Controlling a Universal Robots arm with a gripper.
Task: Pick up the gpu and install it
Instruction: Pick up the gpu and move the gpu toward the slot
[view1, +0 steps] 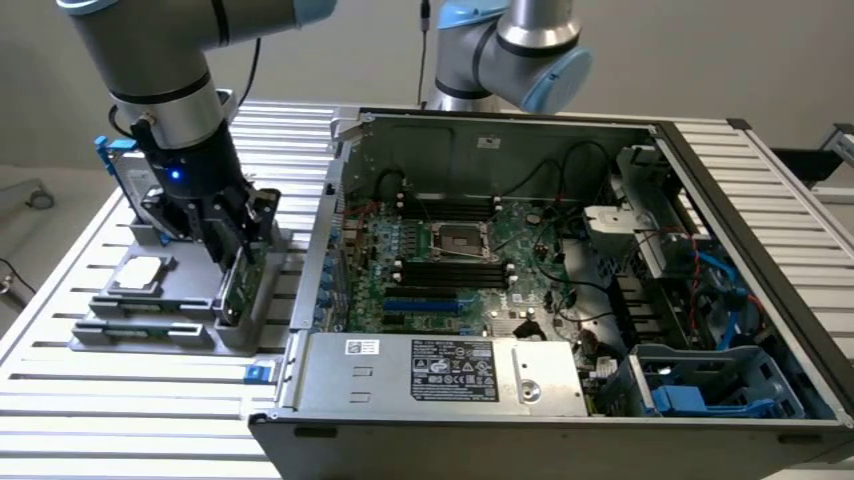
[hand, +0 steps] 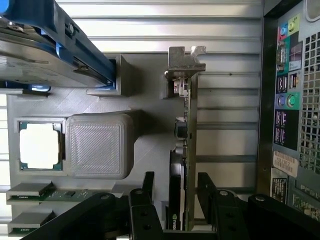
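Left of the exterior view: the square chip (view1: 143, 272) sits in the grey holder (view1: 174, 330) on the slatted surface (view1: 80, 400). Just right of it, the tool (view1: 230, 262) is down over the gpu (view1: 240, 287), which stands on edge in the holder's slot. In the wrist view the fingers (hand: 149, 186) straddle the card, spread apart and not pinching, so nothing is gripped. My call: centre up, close squarely on the flat faces, and keep off the silver bracket (hand: 185, 62). Far right stands the open computer case (view1: 507, 135).

elevated exterior overview; wrist close above gpu (hand: 182, 150)
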